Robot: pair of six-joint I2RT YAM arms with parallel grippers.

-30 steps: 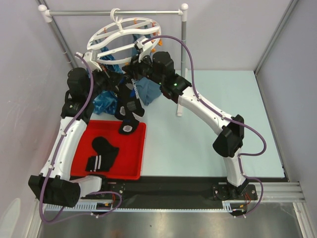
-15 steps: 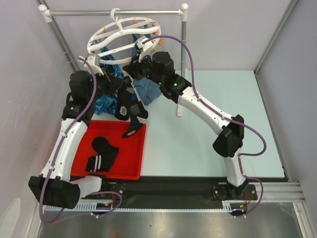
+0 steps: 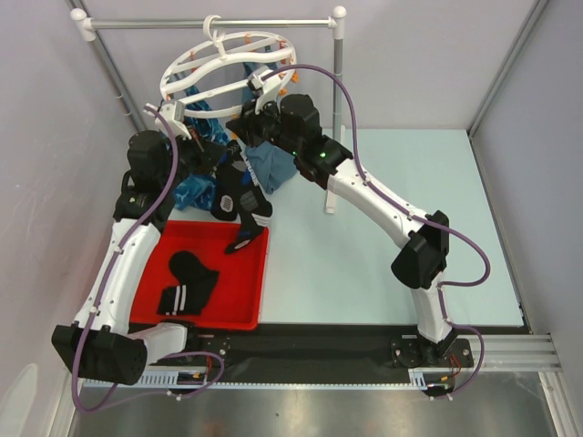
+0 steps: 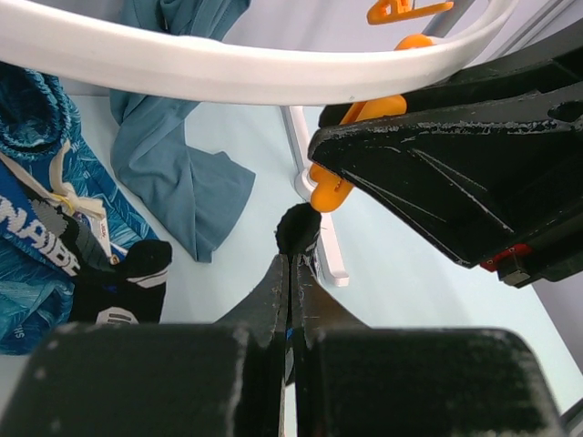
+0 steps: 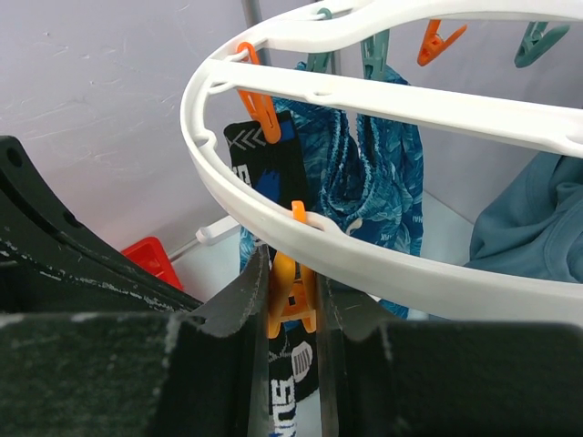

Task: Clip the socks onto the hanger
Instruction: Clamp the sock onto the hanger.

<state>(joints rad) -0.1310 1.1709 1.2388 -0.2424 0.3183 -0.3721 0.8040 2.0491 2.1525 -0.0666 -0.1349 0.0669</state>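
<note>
The white hanger (image 3: 196, 68) hangs from the rail; its rim crosses the left wrist view (image 4: 228, 71) and the right wrist view (image 5: 383, 269). My right gripper (image 3: 259, 102) (image 5: 291, 273) is shut on an orange clip (image 5: 293, 300) under the rim. My left gripper (image 3: 223, 147) (image 4: 291, 259) is shut on a black sock (image 3: 244, 228) just below that clip (image 4: 330, 187); the sock's top edge (image 4: 298, 228) pokes out between my fingertips and the rest dangles over the tray. Another black sock (image 5: 262, 159) hangs clipped. More socks (image 3: 189, 280) lie in the tray.
The red tray (image 3: 262, 278) sits at front left. A blue patterned cloth (image 3: 191, 191) and a teal cloth (image 3: 271, 166) hang from the hanger. The grey rail stand (image 3: 209, 23) spans the back, with one post (image 3: 339, 82) close behind my right arm.
My left gripper has come down a little, and the dangling sock shifted with it. The right gripper stays on the clip.
</note>
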